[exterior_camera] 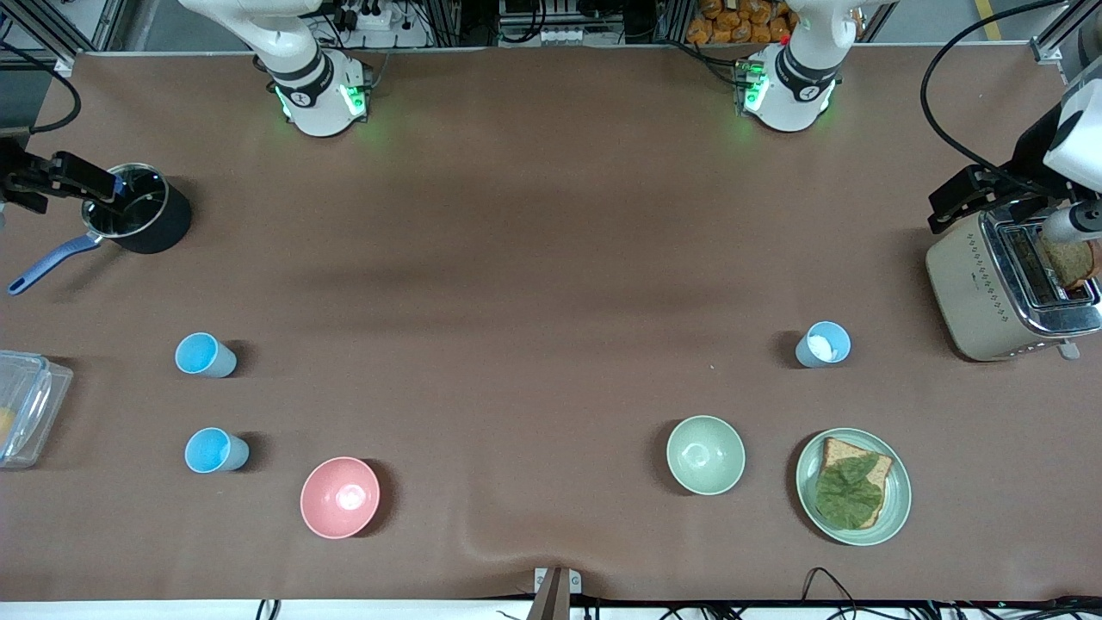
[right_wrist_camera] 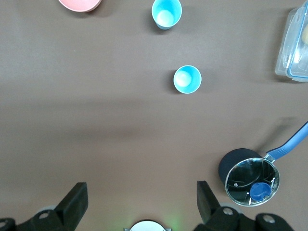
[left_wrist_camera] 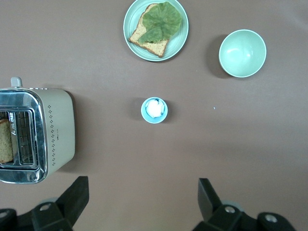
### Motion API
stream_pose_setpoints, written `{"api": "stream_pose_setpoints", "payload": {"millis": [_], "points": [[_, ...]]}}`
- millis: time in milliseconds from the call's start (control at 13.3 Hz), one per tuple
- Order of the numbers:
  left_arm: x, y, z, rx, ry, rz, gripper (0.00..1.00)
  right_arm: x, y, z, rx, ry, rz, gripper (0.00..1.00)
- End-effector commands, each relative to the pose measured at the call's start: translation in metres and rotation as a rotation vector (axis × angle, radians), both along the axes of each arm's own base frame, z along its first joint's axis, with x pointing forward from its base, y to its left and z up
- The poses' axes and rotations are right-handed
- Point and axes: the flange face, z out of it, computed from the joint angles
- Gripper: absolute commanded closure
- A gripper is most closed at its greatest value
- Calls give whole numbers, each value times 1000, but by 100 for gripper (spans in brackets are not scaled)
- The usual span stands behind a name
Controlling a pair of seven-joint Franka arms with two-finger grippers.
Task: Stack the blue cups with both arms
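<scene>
Three light-blue cups stand upright and apart on the brown table. Two are toward the right arm's end, one farther from the front camera than the other. The greyer-blue cup with a white patch inside stands toward the left arm's end. My left gripper is open and empty, high over the table by that cup. My right gripper is open and empty, high over the table between its base and the two cups.
A pink bowl sits beside the nearer cup. A pale green bowl and a plate with toast and lettuce sit nearer the front camera than the greyer cup. A toaster, a black pot and a clear container stand at the table's ends.
</scene>
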Motion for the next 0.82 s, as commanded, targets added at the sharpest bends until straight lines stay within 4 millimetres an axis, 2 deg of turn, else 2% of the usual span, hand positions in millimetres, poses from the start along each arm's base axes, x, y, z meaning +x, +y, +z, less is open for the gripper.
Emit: {"api": "stream_pose_setpoints", "payload": {"millis": [0,375,600,750], "points": [[-3,1,3,-20,7,-8,0,-2,4,6,6,-11,-15,0],[1,10,-2,-5,16,-4,0,-3,5,5,4,-8,-5,0],[4,9,-8,-5,27,-5,0,2,-2,-5,12,11,-13,0],[6,9,-12,-6,30,-5,0,19,-6,-35,-3,59,-17,0]]}}
